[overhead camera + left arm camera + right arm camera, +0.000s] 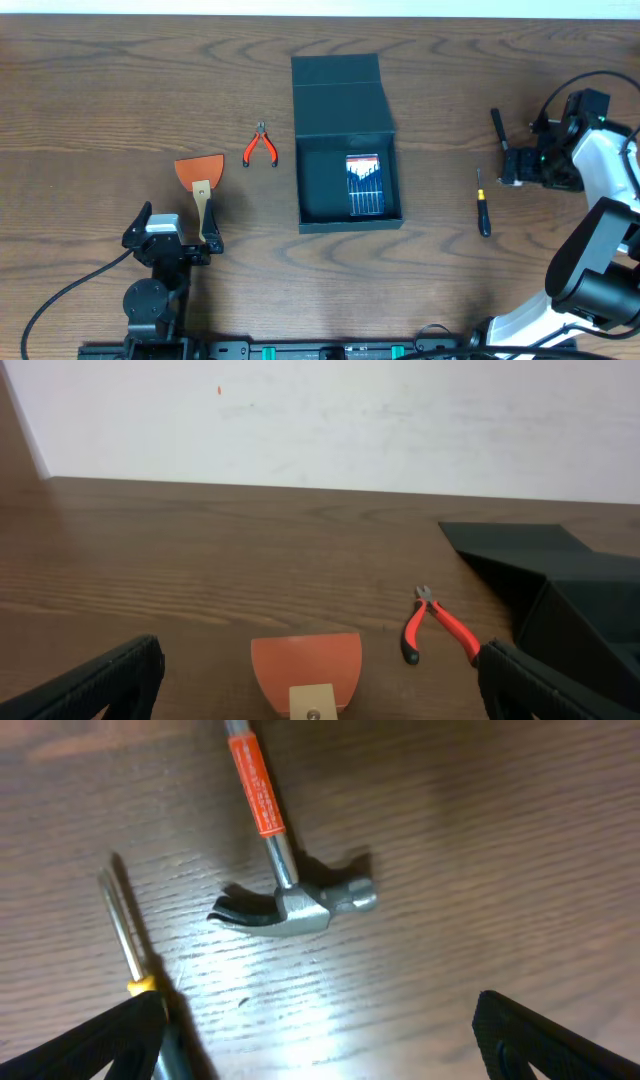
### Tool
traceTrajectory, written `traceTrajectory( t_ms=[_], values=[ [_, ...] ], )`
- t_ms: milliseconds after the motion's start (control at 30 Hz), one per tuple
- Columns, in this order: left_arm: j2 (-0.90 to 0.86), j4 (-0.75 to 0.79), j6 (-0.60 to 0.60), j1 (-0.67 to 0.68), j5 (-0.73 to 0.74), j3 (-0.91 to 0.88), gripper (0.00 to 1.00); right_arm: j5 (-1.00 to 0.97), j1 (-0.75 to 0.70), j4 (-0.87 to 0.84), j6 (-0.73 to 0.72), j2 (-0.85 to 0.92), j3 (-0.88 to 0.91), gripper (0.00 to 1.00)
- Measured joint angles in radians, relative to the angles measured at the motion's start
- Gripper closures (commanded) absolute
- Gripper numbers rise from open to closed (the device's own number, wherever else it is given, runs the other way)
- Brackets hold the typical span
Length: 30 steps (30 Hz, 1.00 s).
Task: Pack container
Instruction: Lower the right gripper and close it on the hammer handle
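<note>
The dark teal container [346, 208] stands at the table's middle with its flap lid [338, 92] laid back; its side also shows in the left wrist view [585, 615]. A blue-cased screwdriver set [364, 185] lies inside it. My left gripper [172, 236] is open at the front left, just in front of an orange scraper [200, 173] [305, 665] whose handle points toward the open jaws. My right gripper [515, 168] [320, 1050] hangs open at the right, over a hammer [296, 908] [498, 130] beside a yellow-collared screwdriver [130, 945] [482, 208].
Red-handled pliers [260, 147] [435, 625] lie between the scraper and the container. A white wall rises behind the table's far edge [300, 485]. A black cable [60, 300] trails from the left arm's base at the front left.
</note>
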State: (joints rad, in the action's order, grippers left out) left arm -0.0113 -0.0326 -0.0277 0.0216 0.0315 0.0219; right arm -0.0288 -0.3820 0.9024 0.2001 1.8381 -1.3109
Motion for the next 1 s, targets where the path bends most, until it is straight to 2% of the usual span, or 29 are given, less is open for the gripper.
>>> traceTrajectory(
  t_ms=[333, 1000],
  values=[
    [0.0, 0.0, 0.0, 0.0, 0.0, 0.0, 0.01, 0.003, 0.004, 0.181, 0.003, 0.174, -0.224, 0.01],
    [0.0, 0.0, 0.0, 0.0, 0.0, 0.0, 0.01, 0.006, 0.021, 0.187, 0.004, 0.25, -0.233, 0.01]
  ],
)
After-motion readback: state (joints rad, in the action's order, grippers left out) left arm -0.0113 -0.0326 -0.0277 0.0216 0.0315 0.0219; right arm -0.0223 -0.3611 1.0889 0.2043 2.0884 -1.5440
